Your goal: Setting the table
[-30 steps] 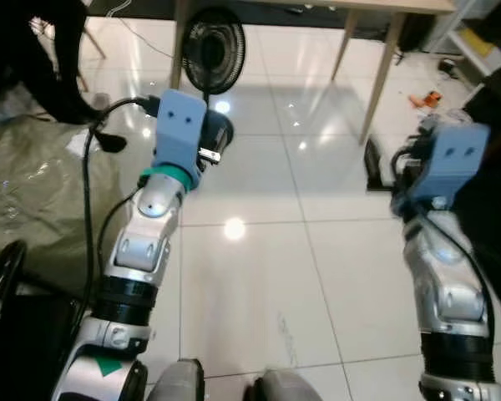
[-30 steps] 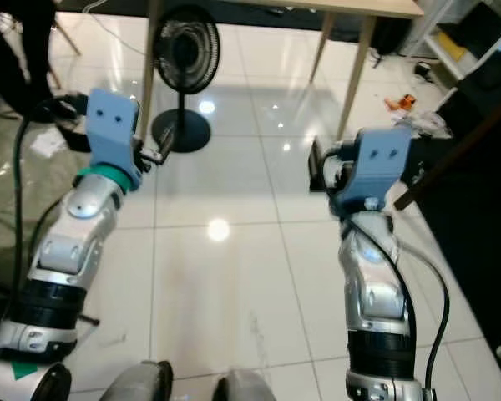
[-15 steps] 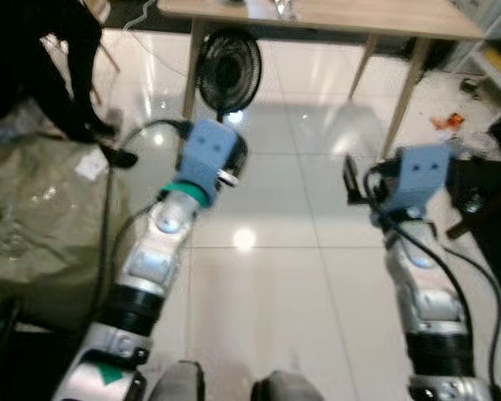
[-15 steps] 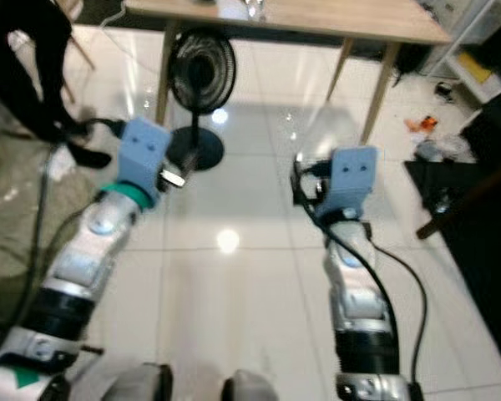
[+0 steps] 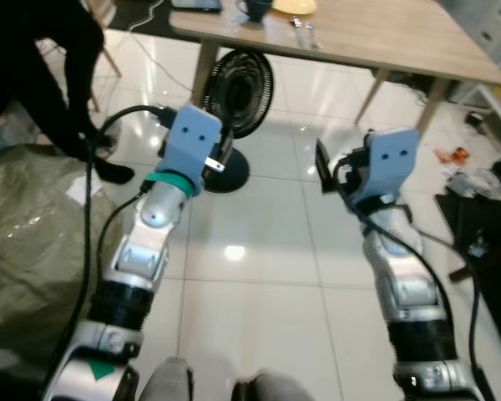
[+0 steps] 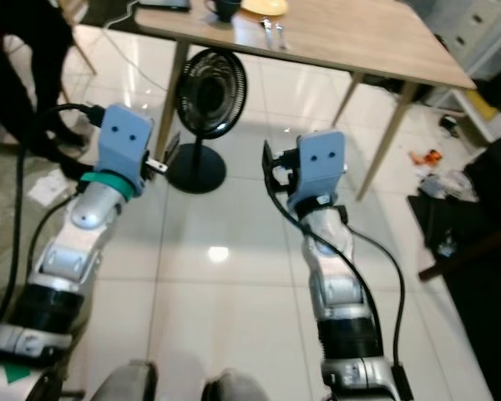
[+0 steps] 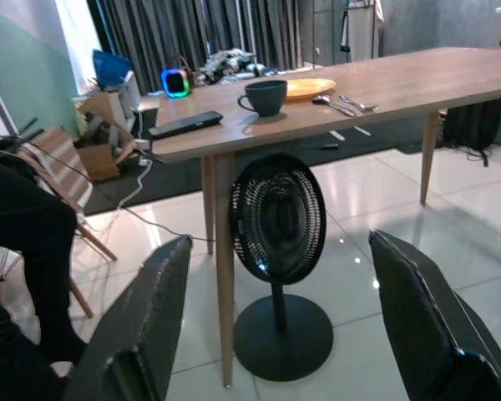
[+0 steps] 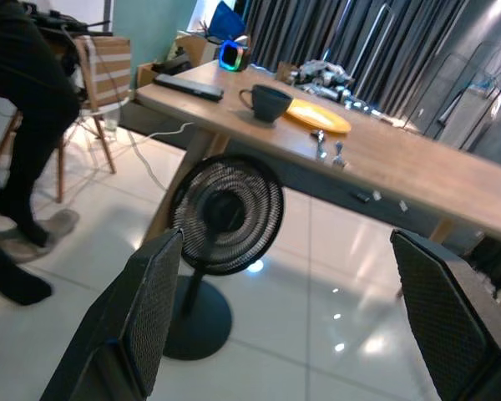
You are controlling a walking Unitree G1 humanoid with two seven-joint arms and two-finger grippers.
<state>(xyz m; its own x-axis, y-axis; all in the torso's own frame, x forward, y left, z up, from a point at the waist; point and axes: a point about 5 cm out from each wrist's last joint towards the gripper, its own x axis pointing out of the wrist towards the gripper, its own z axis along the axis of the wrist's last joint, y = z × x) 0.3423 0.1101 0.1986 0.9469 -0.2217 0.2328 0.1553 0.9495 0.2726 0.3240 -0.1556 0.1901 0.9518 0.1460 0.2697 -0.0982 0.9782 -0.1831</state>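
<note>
A long wooden table (image 5: 376, 38) stands ahead, with a dark mug (image 7: 265, 96), a yellow plate (image 7: 309, 86) and some cutlery (image 7: 344, 104) near its left end. A black remote (image 7: 186, 124) lies at the table's corner. My left gripper (image 7: 280, 242) is open and empty, held up over the floor short of the table. My right gripper (image 8: 285, 238) is raised beside it, also open with nothing between its fingers. Both point toward the table end, well short of it.
A black pedestal fan (image 5: 242, 83) stands on the white tiled floor by the table's left leg. A person's dark-clothed legs (image 5: 58, 67) are at the left by a wooden chair (image 8: 100, 71). A grey-green sheet (image 5: 25, 225) covers the left floor. Clutter (image 5: 476, 175) lies right.
The whole view has swung upward and forward, so the table top with mug and plate now shows. Both arms stay raised, and the right one now sits nearer the middle.
</note>
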